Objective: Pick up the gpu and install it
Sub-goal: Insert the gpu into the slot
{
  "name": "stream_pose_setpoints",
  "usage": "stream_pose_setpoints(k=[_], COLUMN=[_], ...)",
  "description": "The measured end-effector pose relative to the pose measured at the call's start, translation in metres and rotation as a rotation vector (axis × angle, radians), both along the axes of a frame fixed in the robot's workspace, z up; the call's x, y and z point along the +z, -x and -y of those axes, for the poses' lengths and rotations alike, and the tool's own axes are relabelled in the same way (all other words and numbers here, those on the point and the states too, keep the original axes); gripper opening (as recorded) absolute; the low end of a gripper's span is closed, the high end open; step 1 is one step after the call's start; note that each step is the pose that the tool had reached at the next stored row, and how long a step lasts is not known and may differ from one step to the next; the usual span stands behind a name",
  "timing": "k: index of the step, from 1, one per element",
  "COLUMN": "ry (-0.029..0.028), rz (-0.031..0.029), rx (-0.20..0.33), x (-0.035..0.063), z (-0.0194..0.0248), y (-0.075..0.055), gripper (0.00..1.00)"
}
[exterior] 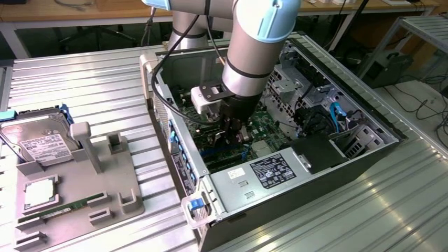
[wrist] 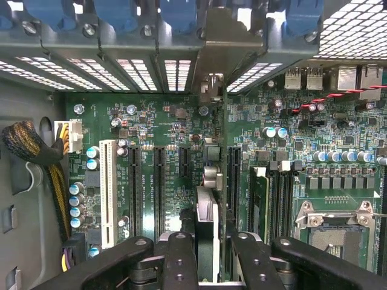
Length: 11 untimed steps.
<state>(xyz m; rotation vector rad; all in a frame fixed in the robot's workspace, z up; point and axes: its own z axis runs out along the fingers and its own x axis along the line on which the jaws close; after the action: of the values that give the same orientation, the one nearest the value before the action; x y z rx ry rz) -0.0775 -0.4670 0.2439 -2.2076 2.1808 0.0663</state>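
The gpu (wrist: 208,211) stands edge-on between my fingers (wrist: 180,260), its green board running toward the case's rear slots and its silver bracket (wrist: 208,66) up against the rear panel. My gripper (wrist: 213,251) is shut on it. It sits right over the motherboard (wrist: 157,121), beside a long black slot (wrist: 233,175); I cannot tell whether it is seated. In the exterior view my gripper (exterior: 234,131) reaches down inside the open computer case (exterior: 175,136), with the gpu (exterior: 240,138) dark beneath it.
Black expansion slots (wrist: 158,187) and a white slot (wrist: 107,193) lie beside the card. A cable bundle (wrist: 36,151) hangs near the case wall. On the exterior view's left, a grey fixture (exterior: 105,178) carries a hard drive (exterior: 42,142), a memory stick (exterior: 70,206) and a processor (exterior: 40,191).
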Motion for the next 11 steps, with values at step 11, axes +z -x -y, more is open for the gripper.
stream_pose_setpoints(k=[11], ry=[0.0], rz=[0.0001], rx=[0.0], x=[0.0015], z=[0.0], y=[0.0], gripper=[0.27])
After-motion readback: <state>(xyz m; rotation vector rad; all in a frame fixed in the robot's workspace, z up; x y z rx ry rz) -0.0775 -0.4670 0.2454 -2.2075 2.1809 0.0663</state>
